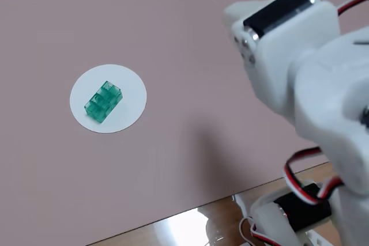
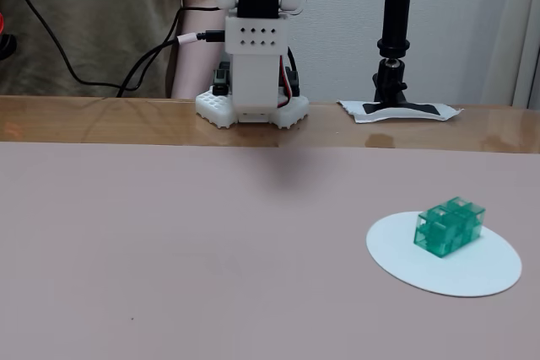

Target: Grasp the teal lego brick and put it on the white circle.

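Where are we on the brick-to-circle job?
Looks done: the teal lego brick sits inside the white circle, clear of its edge in both fixed views. Nothing is in hand: the arm is folded back at its base, its fingertips out of view. Nothing visibly remains.

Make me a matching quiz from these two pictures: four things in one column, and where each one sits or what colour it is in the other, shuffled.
Things:
1. teal brick
2. white circle
3. robot arm base
4. black stand

Descriptions:
A. flat on the pink mat
B. on the wooden strip behind the mat, white with cables running to it
C. resting inside the paper disc
D. upright pole on a white patch, right of the arm in a fixed view

Pairs: 1-C, 2-A, 3-B, 4-D
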